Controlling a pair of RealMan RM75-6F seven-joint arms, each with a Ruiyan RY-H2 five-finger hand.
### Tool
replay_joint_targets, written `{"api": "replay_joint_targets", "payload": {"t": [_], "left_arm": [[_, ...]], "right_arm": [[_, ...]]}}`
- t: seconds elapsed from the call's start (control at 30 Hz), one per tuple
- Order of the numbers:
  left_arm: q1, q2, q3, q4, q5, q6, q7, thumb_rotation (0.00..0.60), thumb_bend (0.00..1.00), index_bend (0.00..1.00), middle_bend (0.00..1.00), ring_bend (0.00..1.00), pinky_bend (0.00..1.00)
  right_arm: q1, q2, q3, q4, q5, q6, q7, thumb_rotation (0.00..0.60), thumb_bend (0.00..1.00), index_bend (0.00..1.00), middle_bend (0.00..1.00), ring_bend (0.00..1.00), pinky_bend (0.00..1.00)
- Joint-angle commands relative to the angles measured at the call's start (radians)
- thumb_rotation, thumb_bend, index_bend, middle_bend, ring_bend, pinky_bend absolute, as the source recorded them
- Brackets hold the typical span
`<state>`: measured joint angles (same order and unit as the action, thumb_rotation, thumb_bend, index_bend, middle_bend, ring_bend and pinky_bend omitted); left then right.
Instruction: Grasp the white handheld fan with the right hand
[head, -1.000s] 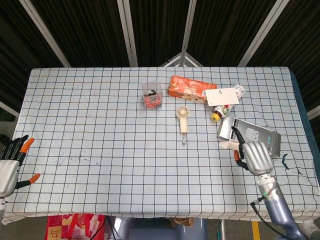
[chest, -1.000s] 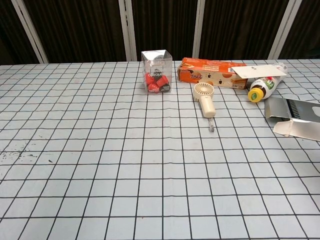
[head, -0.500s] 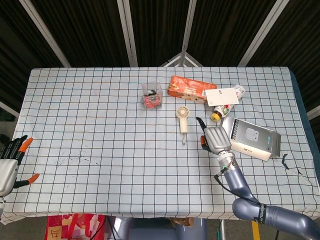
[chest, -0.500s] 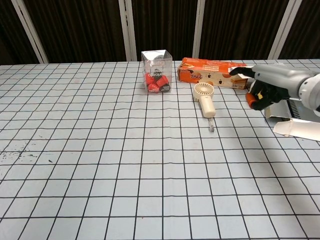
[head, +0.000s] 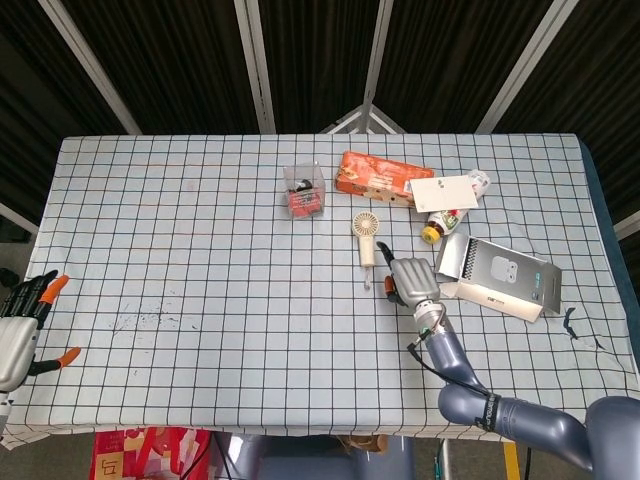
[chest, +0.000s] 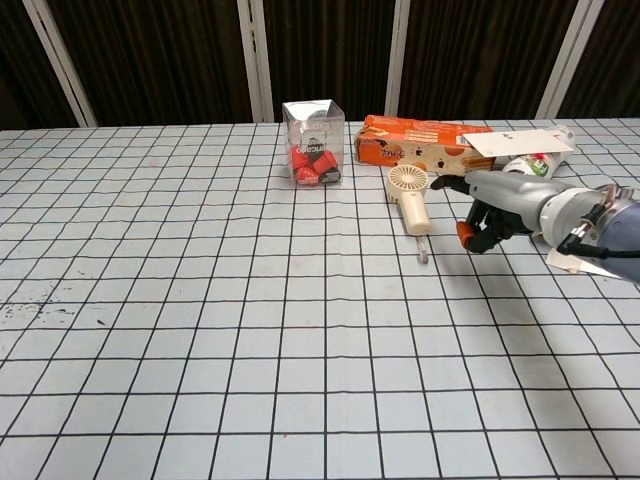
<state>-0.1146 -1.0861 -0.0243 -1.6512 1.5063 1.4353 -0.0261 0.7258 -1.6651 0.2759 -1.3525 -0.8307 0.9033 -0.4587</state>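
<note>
The white handheld fan (head: 367, 238) lies flat on the checked tablecloth, round head toward the back and handle toward the front; it also shows in the chest view (chest: 410, 195). My right hand (head: 408, 280) hovers just right of the fan's handle, apart from it and holding nothing. In the chest view the right hand (chest: 492, 208) has its index finger stretched toward the fan and its orange-tipped thumb pointing downward. My left hand (head: 20, 325) sits at the table's front left corner with its fingers spread and nothing in them.
Behind the fan stand a clear box of red capsules (head: 304, 190) and an orange carton (head: 378, 177). Right of the fan lie a white card (head: 444, 192), a yellow-capped bottle (head: 438, 224) and a grey package (head: 500, 278). The tablecloth (head: 200, 250) is bare on the left.
My right hand has travelled left from the grey package to just beside the fan's handle. The fan and the left hand have not moved.
</note>
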Motion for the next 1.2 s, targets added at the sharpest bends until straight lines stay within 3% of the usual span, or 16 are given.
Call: {"api": "replay_joint_targets", "payload": {"t": [0.03,0.57,1.2], "left_arm": [[-0.001,0.000,0.000,-0.001,0.000,-0.001,0.001,0.600,0.05,0.00,0.00,0.00,0.00],[-0.005,0.001,-0.001,-0.006,-0.006,-0.006,-0.001,0.600,0.05,0.00,0.00,0.00,0.00],[-0.007,0.004,0.002,-0.010,-0.001,-0.009,-0.009,0.600,0.05,0.00,0.00,0.00,0.00]], "right_arm": [[0.004,-0.003,0.001,0.004,0.002,0.002,0.003,0.600,0.70,0.00,0.80,0.91,0.91],[0.073,-0.040,0.012,0.056,0.091,-0.021,-0.022,0.600,0.70,0.00,0.80,0.91,0.91],[0.094,-0.075,0.002,0.102,0.106,-0.013,0.000,0.600,0.70,0.00,0.80,0.91,0.91]]}}
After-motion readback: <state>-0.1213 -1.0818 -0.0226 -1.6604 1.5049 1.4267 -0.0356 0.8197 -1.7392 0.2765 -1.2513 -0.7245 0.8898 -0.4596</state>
